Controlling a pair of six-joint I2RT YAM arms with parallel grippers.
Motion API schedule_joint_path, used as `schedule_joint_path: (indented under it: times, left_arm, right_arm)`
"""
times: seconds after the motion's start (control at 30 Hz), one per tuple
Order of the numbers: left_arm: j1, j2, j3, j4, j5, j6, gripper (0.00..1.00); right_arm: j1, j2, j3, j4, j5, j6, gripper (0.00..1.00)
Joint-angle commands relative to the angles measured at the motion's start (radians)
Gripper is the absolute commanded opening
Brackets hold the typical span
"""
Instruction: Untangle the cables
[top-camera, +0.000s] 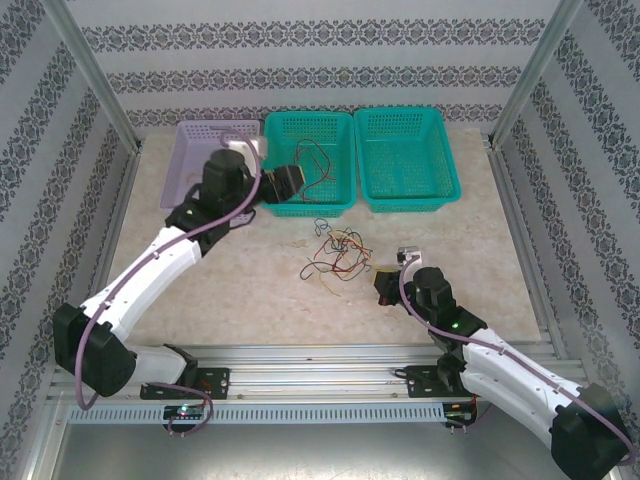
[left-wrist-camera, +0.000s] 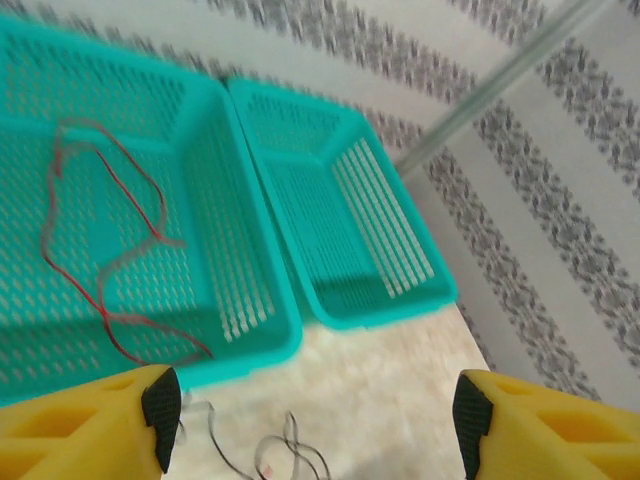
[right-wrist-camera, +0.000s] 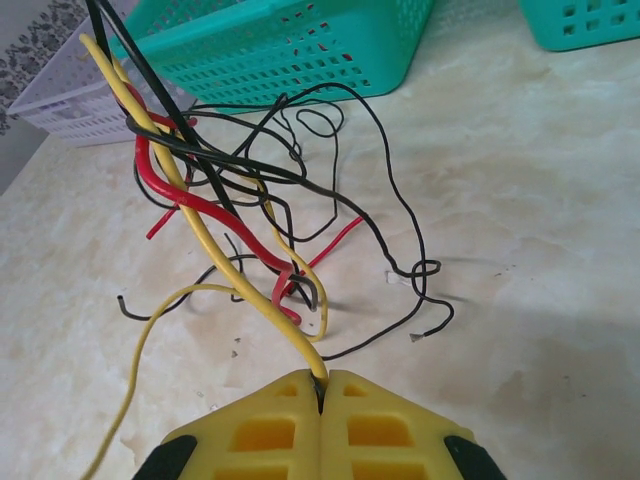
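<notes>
At my remote station, the right gripper (right-wrist-camera: 322, 388) is clenched on a smooth yellow cable (right-wrist-camera: 215, 255), its ribbed yellow pads pressed flat together at the wire's lower end. The cable rises taut out of the cables (top-camera: 338, 256), a loose knot of thin red, yellow and black wires looping near the centre of the glossy, marble-patterned table (top-camera: 250, 290), just left of that gripper (top-camera: 385, 283). My left gripper (left-wrist-camera: 315, 415) hangs released, pads spread wide, over the near rim of the middle basket (top-camera: 308, 118), a teal plastic tub with slotted walls. Two red cables lie in lazy curves on its perforated floor. A matching right basket (top-camera: 400, 112) touches it along the table's far edge, and a lilac basket (top-camera: 200, 140) flanks it on the left.
</notes>
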Motion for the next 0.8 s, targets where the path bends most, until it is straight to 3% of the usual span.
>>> schedule_joint_path:
  times: [0.0, 0.13, 0.27, 0.5, 0.6, 0.77]
  left_arm:
    - [-0.066, 0.026, -0.079, 0.032, 0.039, -0.097, 0.72]
    - [-0.124, 0.070, -0.144, 0.094, 0.096, -0.112, 0.67]
    - [-0.126, 0.089, -0.259, 0.281, 0.198, -0.144, 0.63]
    - [-0.125, 0.218, -0.277, 0.471, 0.332, -0.204, 0.60]
    - [-0.124, 0.265, -0.288, 0.562, 0.374, -0.233, 0.50]
    - [-0.124, 0.273, -0.310, 0.599, 0.400, -0.240, 0.44]
  right_arm:
    - [0.014, -0.018, -0.016, 0.034, -0.014, -0.027, 0.00]
    - [0.025, -0.030, -0.017, 0.038, -0.012, -0.040, 0.00]
    - [0.030, -0.043, -0.024, 0.042, -0.016, -0.041, 0.00]
    - [0.042, -0.016, -0.017, 0.061, -0.029, -0.052, 0.00]
    - [0.046, -0.016, -0.017, 0.062, -0.028, -0.055, 0.00]
    - [0.048, -0.030, -0.020, 0.053, -0.009, -0.057, 0.00]
